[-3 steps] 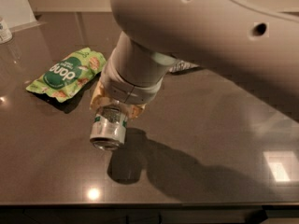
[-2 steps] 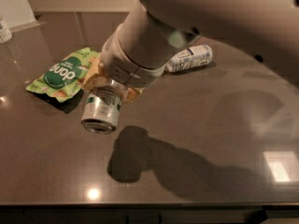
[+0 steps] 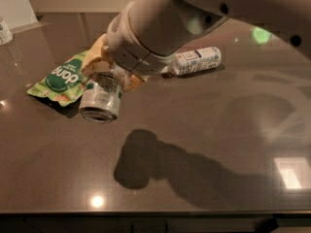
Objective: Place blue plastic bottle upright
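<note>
A dark, glossy table (image 3: 53, 174) fills the view, and the robot's pale arm (image 3: 160, 18) reaches in from the upper right across the middle of it. At the arm's end the gripper (image 3: 112, 76) sits over the left-centre of the table, its yellowish fingers (image 3: 96, 57) clamped on either side of a silver-green can (image 3: 99, 100). The can is tilted, its round end facing the camera and downward. Its dark shadow (image 3: 141, 161) falls on the surface well below it in the view, so the can appears to be held clear of the table.

Just to the left of the can, and partly behind it, a green snack bag (image 3: 60, 79) lies flat on the table. At the far left edge a small white-labelled container (image 3: 4, 31) is mostly cut off by the frame, and what it is cannot be told.

The blue plastic bottle (image 3: 198, 60) lies on its side on the table, to the right of the gripper and farther from the camera. Its long axis runs roughly left to right, and the dark blue patch on its pale label faces up. Its left end is tucked close under the arm's wrist, which covers part of it. The bottle is apart from the fingers and from the can. The wrist sits between the bottle and the gripper.
</note>
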